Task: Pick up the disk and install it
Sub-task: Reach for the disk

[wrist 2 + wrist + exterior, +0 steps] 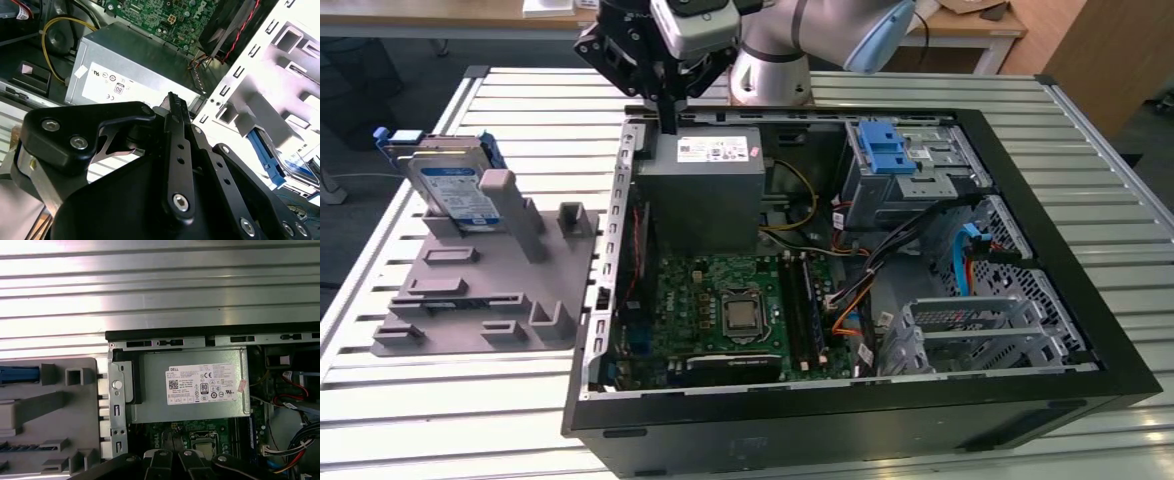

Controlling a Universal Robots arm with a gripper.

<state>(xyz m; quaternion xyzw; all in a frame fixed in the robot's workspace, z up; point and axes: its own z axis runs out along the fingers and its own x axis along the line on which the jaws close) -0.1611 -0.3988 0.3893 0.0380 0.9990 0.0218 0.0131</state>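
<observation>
The disk [454,190] stands on edge in a grey holder [480,290] on the table, at the exterior view's left of the open computer case [854,420]. It is silver with a blue-and-white label and blue rails. Its blue rail [265,150] also shows in the second wrist view, and a blue end [17,375] shows in the first wrist view. My gripper [670,122] hangs over the case's far left corner, above the grey power supply box [707,190]. Its black fingers [172,107] are shut together with nothing between them. The disk lies well to the left of the gripper.
Inside the case are the green mainboard [727,310], a metal cage with a blue latch [901,160] at the far right, another empty metal cage [981,330] at the near right, and loose cables [854,290]. The slatted metal table [454,400] carries everything.
</observation>
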